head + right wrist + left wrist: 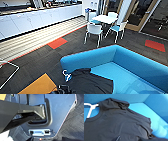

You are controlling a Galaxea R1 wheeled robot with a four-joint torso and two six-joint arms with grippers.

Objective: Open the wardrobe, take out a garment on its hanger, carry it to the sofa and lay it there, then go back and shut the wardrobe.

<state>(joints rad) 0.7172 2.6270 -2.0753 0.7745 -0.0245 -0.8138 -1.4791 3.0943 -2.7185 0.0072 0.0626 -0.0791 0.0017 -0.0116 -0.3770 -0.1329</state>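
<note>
The garment [121,122], a black short-sleeved shirt, lies spread flat on the seat of the bright blue sofa [130,62]. In the head view the garment [90,80] rests at the sofa's near left end. The white hanger [90,109] sticks out of its collar, and its hook [66,75] lies by the sofa's armrest. My left gripper [117,138] hovers just over the shirt's lower part. My right gripper [48,140] hangs beside my own dark base [58,109], above the carpet.
A white table [105,18] with white chairs [94,29] stands beyond the sofa. A long white counter [37,18] runs along the back left. An orange floor patch [40,86] lies left of the sofa. Glass doors [150,15] are at the back right.
</note>
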